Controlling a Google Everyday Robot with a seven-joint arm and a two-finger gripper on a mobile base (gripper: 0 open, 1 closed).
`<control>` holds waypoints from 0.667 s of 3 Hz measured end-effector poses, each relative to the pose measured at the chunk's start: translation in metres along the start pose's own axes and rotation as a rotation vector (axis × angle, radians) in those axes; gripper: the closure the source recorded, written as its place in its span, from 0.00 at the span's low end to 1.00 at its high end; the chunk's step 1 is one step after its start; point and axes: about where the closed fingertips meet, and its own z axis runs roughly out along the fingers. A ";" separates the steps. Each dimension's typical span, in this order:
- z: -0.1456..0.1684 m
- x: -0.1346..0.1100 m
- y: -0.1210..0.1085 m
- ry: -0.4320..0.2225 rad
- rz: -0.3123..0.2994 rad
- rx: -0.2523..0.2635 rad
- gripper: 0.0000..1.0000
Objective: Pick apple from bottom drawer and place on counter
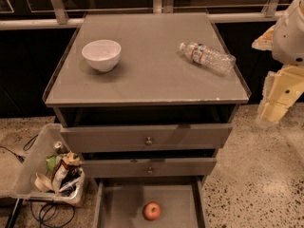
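Observation:
The apple (152, 211), small, red with yellowish patches, lies on the flat grey floor of the bottom drawer (118, 205), which is pulled open at the foot of the cabinet. The counter (152, 80) is the wide grey glossy top above it. My gripper (276, 103), cream-coloured, hangs at the right edge of the view beside the cabinet's right side. It is above counter height, well above and to the right of the apple, and touches nothing.
A white bowl (101, 54) stands at the counter's left. A clear plastic bottle (207, 57) lies on its side at the right. Two wider knobbed drawers (148, 137) sit slightly open above the bottom one. A grey bin of trash (47, 175) stands on the floor at left, with cables nearby.

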 end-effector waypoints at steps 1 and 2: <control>0.000 0.000 0.000 0.000 0.000 0.000 0.00; 0.013 0.004 0.007 -0.023 -0.002 -0.010 0.00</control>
